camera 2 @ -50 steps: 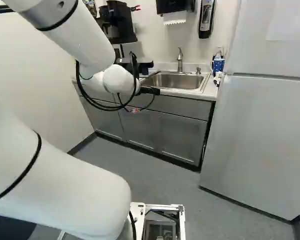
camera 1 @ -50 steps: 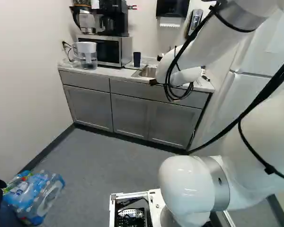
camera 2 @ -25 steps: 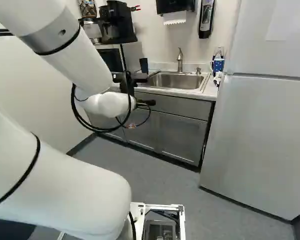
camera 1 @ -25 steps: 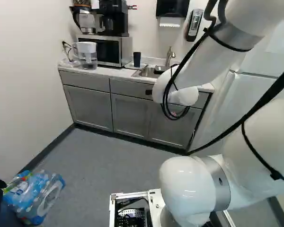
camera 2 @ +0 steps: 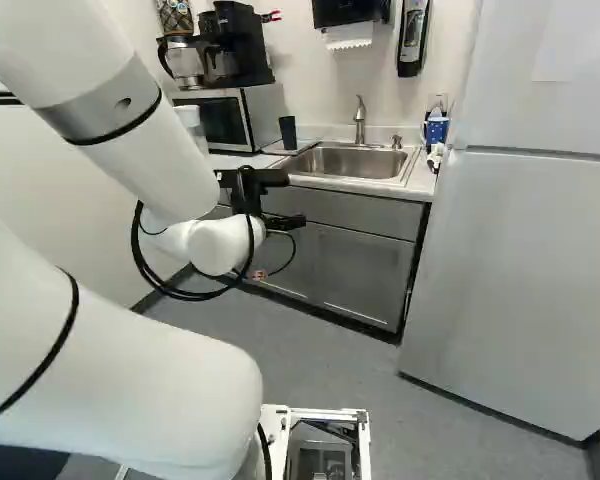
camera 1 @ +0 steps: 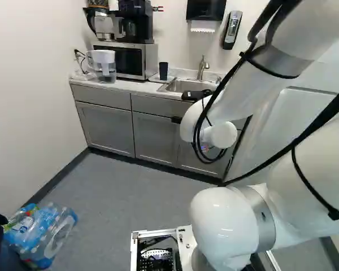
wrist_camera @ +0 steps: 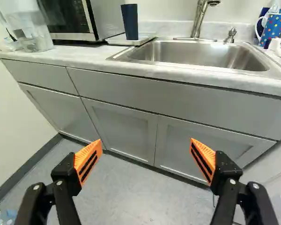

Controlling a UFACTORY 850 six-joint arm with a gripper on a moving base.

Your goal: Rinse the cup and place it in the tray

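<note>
In the right base view the black gripper (camera 2: 248, 190) is out in front of the counter, lower than the sink. The wrist view shows the gripper (wrist_camera: 145, 161) open, its orange pads wide apart with nothing between them. A dark blue cup (wrist_camera: 129, 21) stands upright ahead of it, on a flat white tray (wrist_camera: 145, 39) between microwave and sink. The same cup (camera 1: 163, 70) appears near the middle of the left base view. Right of the cup are the steel sink (wrist_camera: 201, 54) and its faucet (wrist_camera: 199, 18).
A microwave (camera 1: 124, 60) and a water pitcher (camera 1: 103, 65) stand on the counter left of the cup. A spotted mug (wrist_camera: 274, 29) is beyond the sink. The fridge (camera 2: 520, 290) rises at the right. Bottled water packs (camera 1: 42, 234) lie on the floor at the left.
The arm's wrist has come down and away from the sink, toward the left in the right base view. The cup and tray have not moved, and the base has stayed still.
</note>
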